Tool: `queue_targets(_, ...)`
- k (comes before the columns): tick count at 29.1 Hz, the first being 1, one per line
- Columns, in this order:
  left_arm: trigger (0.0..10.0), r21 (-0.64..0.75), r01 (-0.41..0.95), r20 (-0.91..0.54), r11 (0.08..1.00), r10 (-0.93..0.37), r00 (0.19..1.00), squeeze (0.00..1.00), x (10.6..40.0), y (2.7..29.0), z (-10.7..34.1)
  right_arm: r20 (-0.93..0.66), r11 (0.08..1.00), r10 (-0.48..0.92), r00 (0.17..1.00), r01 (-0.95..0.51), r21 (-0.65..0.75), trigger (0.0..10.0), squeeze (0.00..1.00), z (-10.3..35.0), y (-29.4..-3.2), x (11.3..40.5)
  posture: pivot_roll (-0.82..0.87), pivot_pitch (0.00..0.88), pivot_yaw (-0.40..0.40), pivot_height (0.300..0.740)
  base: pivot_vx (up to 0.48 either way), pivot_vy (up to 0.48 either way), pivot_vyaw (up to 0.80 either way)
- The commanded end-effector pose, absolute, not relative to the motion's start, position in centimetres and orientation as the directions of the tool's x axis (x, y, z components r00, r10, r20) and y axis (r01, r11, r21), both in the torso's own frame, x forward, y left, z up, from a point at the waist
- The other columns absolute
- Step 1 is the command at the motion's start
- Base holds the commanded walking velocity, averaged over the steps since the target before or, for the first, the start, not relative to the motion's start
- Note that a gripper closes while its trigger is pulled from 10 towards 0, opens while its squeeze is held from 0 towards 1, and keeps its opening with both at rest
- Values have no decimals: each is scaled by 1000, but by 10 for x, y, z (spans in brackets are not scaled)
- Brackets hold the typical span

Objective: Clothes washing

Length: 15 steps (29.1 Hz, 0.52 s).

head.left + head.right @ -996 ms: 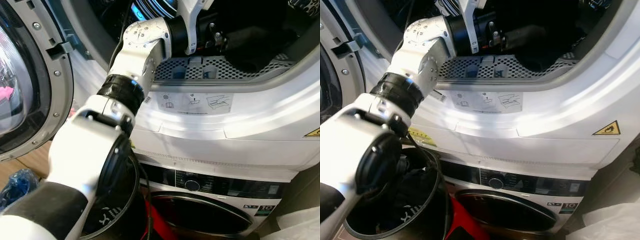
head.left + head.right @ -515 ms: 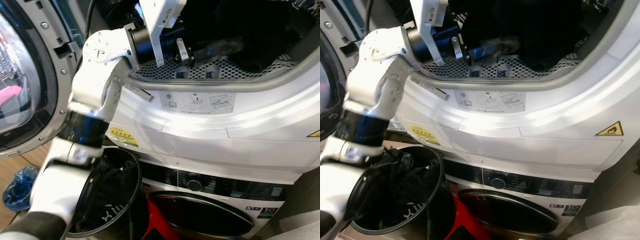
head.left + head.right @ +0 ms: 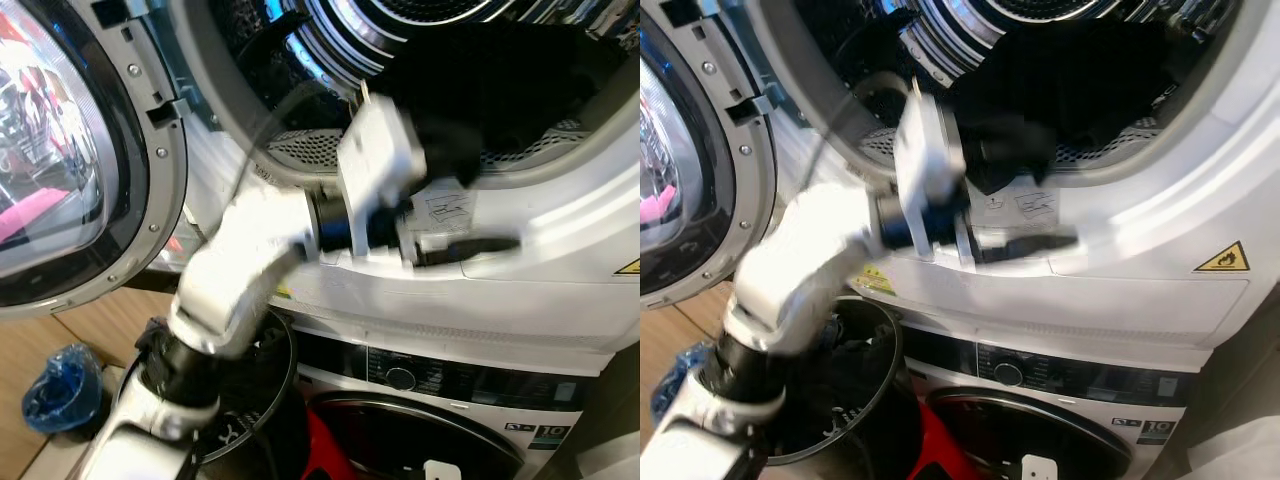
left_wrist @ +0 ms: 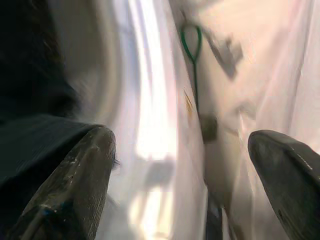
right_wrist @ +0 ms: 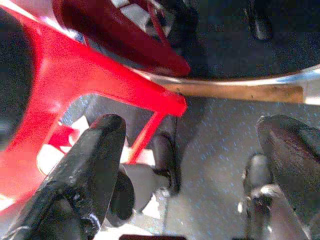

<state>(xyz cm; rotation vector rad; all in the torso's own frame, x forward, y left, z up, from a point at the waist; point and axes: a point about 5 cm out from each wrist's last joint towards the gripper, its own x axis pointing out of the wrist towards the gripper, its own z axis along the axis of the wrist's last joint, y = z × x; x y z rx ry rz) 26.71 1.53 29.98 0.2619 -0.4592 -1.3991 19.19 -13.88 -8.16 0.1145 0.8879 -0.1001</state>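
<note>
The upper machine's drum (image 3: 400,60) is open, with dark clothes (image 3: 520,90) piled at its mouth. My left arm is blurred in front of the drum's lower rim. Its gripper (image 3: 470,205) sits just outside the opening, against the white front panel (image 3: 560,270). In the left wrist view this gripper (image 4: 180,145) is open with nothing between its fingers, and dark cloth (image 4: 30,75) lies off to one side. My right gripper (image 5: 190,150) hangs low and open over grey floor, beside a red frame (image 5: 75,85).
The round door (image 3: 70,170) stands open at the left. A black basket (image 3: 262,420) holding dark clothes sits on the floor by the lower machine (image 3: 450,400). A blue bag (image 3: 60,385) lies on the wooden floor at the far left.
My left arm has drawn back out of the drum and dropped to the front of its rim. The camera has tilted, so more of the drum and door shows.
</note>
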Motion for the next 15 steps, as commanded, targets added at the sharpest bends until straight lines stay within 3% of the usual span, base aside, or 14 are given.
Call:
queue_targets(1,10000,491,857,146,154,-985,93,0,257,15,306,-787,986,-15,617,140,92,10000,0,-82,-126,192,131,0,253,740,0,0,0)
queue_targets(8,10000,536,820,115,202,-979,167,0,261,21,302,-792,986,-13,610,141,93,10000,0,-81,-123,193,144,0,269,740,0,0,0)
queue_targets(11,10000,560,776,120,290,-955,271,0,268,25,296,-783,992,-36,621,114,45,10000,0,-79,-132,198,152,0,226,740,0,0,0)
queue_targets(15,10000,572,752,138,328,-942,305,0,271,24,294,-773,996,-41,633,85,17,10000,0,-76,-140,204,164,0,178,740,0,0,0)
